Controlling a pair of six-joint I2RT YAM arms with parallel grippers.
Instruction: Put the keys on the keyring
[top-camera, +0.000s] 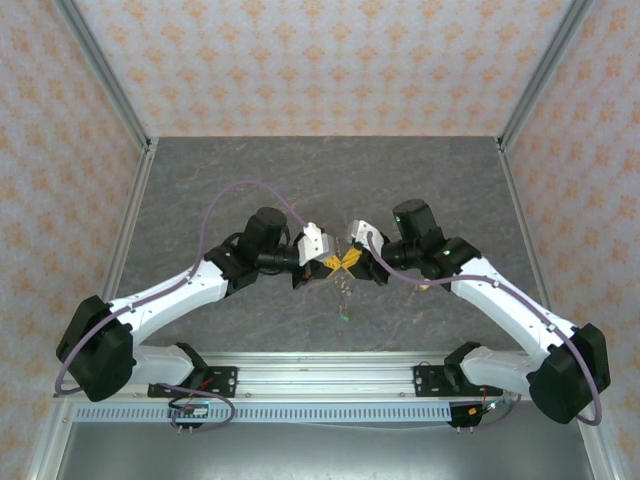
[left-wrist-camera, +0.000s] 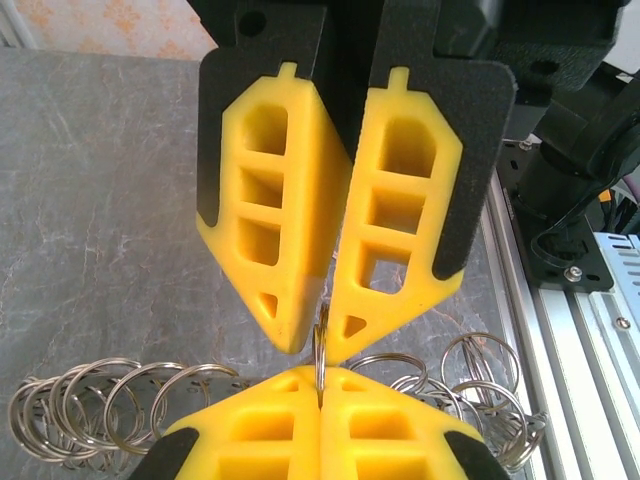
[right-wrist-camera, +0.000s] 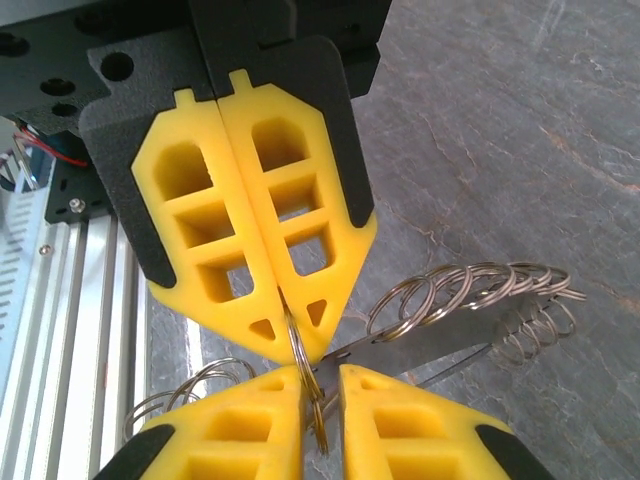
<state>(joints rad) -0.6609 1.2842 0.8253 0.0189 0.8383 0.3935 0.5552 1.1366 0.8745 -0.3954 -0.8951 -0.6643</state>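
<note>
The grey stone-pattern desk (top-camera: 300, 170) carries 2 arms. The left tool (top-camera: 333, 263) and right tool (top-camera: 353, 259), both with yellow fingers, meet tip to tip at desk centre. From that point, 1 silver keyring chain of linked wire rings (top-camera: 343, 288) runs toward 6 o'clock and ends at 1 small green tag (top-camera: 343, 318). The left tool is together, clamped on 1 ring. The right tool is slightly apart, with that ring in its gap. In the right wrist view, 1 flat silver key (right-wrist-camera: 420, 347) points toward 3 o'clock.
</note>
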